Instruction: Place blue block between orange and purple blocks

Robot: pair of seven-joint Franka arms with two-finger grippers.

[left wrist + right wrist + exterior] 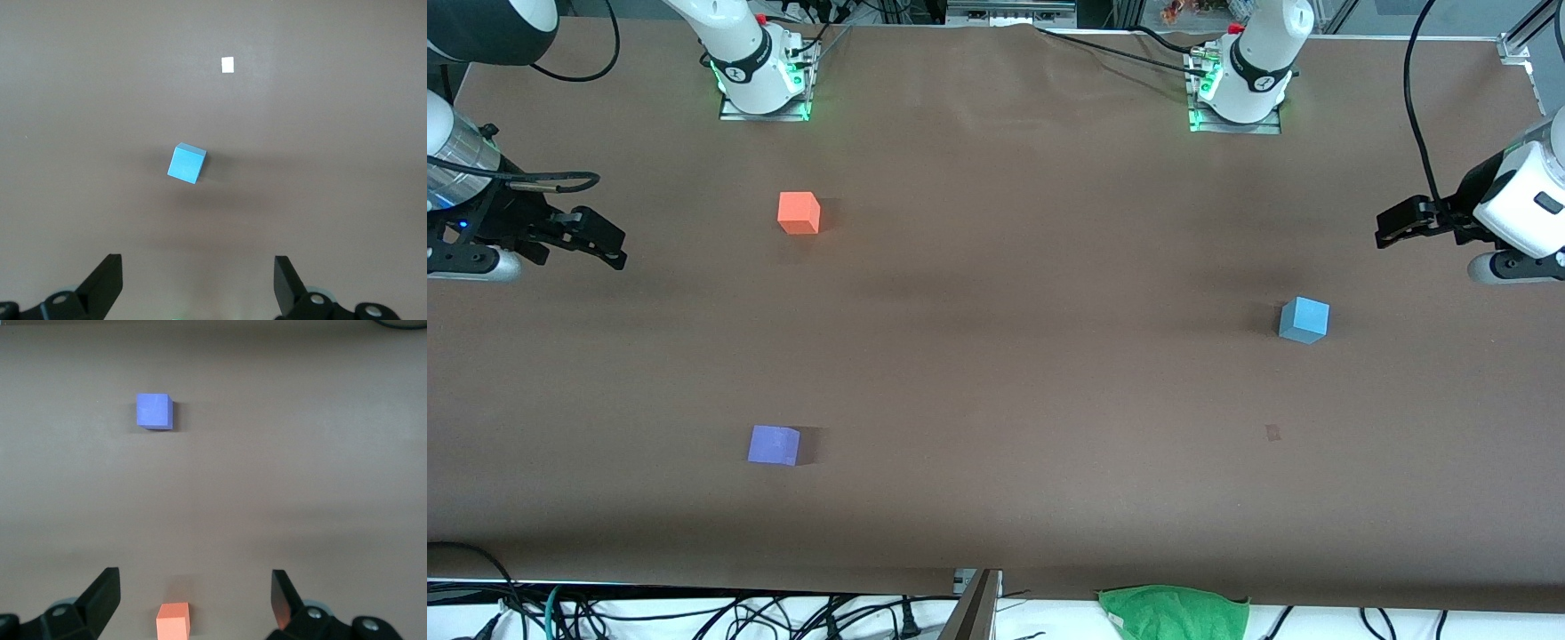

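— Pincer first: how do the two stand?

— Left pincer [1385, 229] hangs over the left arm's end of the bench [1032, 356], its fingers [103, 280] spread wide with nothing between them. Right pincer [609, 244] hangs over the right arm's end, likewise released and holding nothing.

— And the blue block?

— Blue block [1304, 320] sits on the bench toward the left arm's end, nearer the front camera than the left pincer and apart from it. In the left wrist view it [186, 163] lies out ahead of the spread fingers, turned slightly askew to them. It is a light sky-blue matte cube with plain faces.

— What lies around it?

— Nothing touches it. A small pale square mark [227, 64] is on the bench near it, nearer the front camera. The orange block [799, 213] and the purple block [774, 444] are well apart from it, toward the right arm's end. The purple one is nearer the front camera than the orange one, with bare brown bench between them.

— Any containers?

— None seen. A green cloth [1174, 612] lies off the bench's edge nearest the front camera, among cables [694, 613].
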